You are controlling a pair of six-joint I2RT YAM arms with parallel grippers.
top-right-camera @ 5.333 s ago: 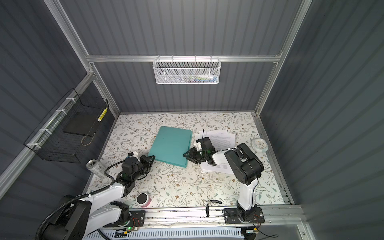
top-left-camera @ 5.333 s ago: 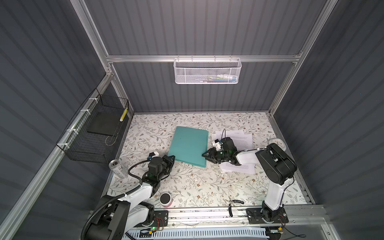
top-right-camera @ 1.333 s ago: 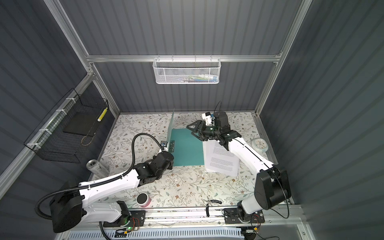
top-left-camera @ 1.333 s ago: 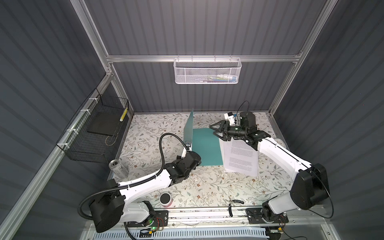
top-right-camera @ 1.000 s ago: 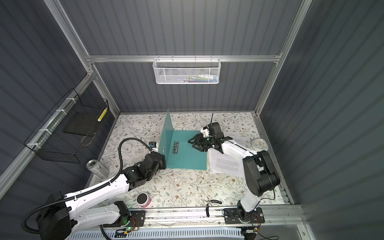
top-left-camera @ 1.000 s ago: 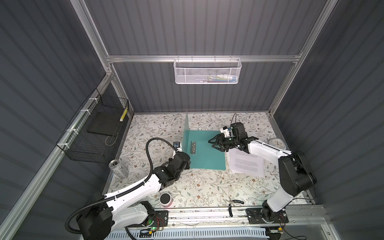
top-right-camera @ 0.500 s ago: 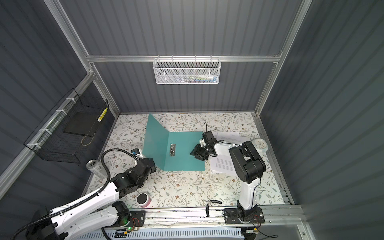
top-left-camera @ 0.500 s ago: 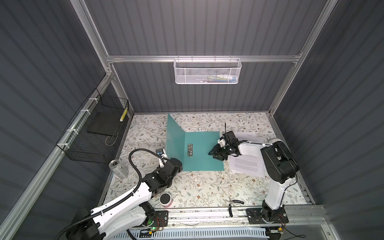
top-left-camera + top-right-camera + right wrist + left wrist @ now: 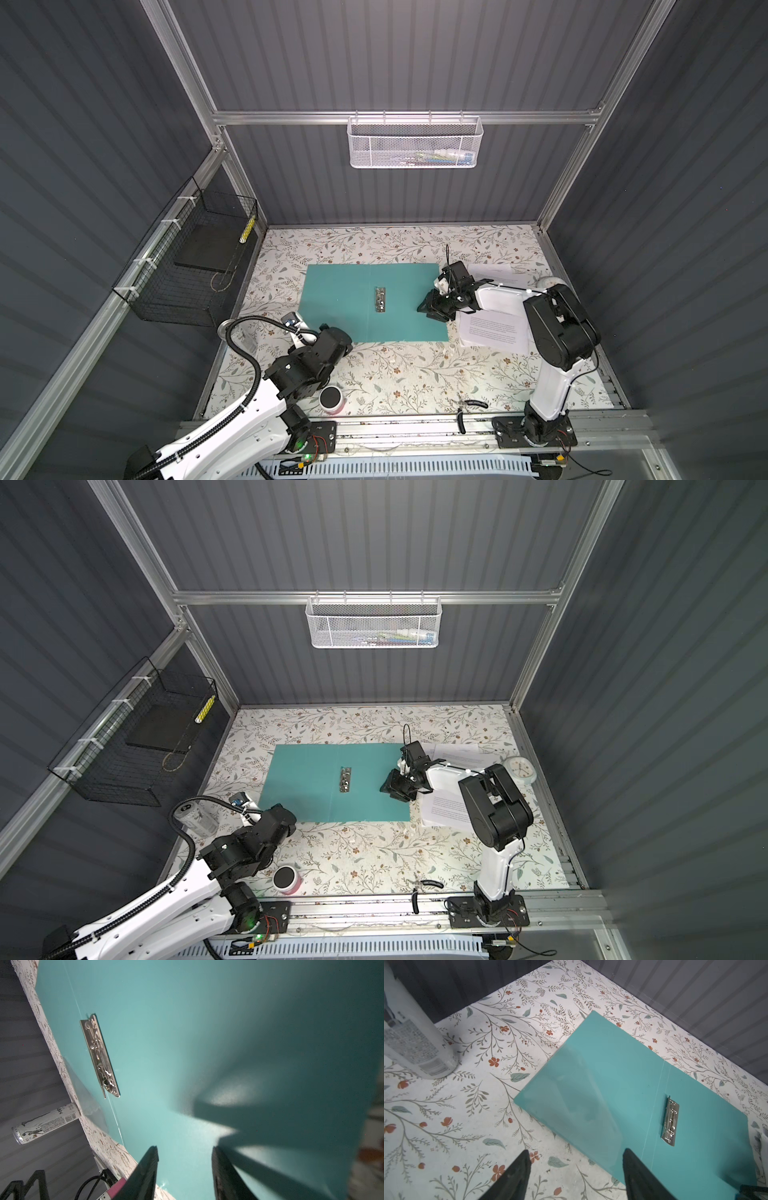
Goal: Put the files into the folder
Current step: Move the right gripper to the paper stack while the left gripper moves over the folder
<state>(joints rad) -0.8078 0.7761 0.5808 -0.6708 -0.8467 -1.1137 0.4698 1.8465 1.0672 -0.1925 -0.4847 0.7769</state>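
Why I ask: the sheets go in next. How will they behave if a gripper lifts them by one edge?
The files look thin and loose, so probably floppy, drooping from a one-edge grip. They lie offset beside the folder, so a push would likely slide the top sheet alone.

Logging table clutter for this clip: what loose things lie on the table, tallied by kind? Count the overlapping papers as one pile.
Folder: 1
Paper pile: 1
Drink can: 1
Pink round tub: 1
White clock: 1
Small black tool: 1
Total: 6
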